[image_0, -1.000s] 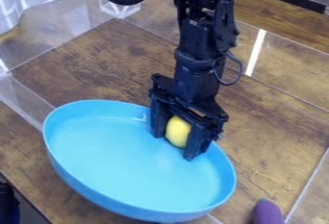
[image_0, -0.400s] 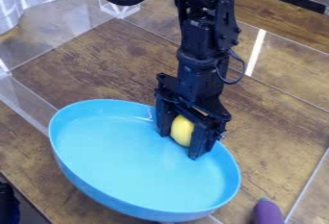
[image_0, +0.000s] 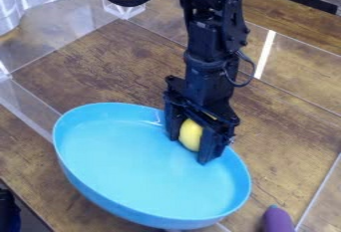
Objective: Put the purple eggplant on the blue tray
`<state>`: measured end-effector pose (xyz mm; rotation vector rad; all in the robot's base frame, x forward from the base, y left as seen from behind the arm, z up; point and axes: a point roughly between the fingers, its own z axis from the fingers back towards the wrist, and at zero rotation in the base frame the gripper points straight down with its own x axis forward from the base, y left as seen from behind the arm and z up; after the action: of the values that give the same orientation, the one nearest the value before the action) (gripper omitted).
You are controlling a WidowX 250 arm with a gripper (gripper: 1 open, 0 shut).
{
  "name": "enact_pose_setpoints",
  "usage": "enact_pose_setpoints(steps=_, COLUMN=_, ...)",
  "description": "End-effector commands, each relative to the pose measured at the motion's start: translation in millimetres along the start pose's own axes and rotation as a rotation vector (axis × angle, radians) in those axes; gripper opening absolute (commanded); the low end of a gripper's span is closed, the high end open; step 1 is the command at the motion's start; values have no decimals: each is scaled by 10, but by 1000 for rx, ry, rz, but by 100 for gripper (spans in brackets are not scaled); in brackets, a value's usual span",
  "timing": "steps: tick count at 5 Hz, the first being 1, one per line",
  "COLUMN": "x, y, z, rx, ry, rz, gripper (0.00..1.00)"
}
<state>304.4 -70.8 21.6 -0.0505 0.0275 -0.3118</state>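
The blue tray is a large bright blue oval dish at the lower middle of the wooden table. My gripper hangs from the black arm over the tray's far right rim and is shut on a yellow lemon-like ball. The purple eggplant shows only as a small rounded purple tip at the bottom right edge, on the table outside the tray and apart from the gripper.
The wooden table has clear plastic walls along the left and back left. The black arm rises from the gripper toward the top middle.
The blue tray has slid slightly to the right in the view, and the gripper with the yellow ball has shifted a little right.
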Motion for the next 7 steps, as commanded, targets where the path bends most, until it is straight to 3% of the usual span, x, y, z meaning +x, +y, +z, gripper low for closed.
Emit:
enact_pose_setpoints(steps=1, x=-3, y=68, z=-94, rx=4, ry=-11, rz=-29, gripper=0)
enact_pose_setpoints(steps=2, x=4, y=103, z=-105, rx=6, ry=-23, rz=-41, gripper=0)
enact_pose_setpoints(steps=3, x=28, y=-1, z=-135, rx=-2, ry=-30, rz=-58, gripper=100)
enact_pose_setpoints(steps=7, x=71, y=-364, z=-218, rx=-27, ry=-57, rz=-127, gripper=100)
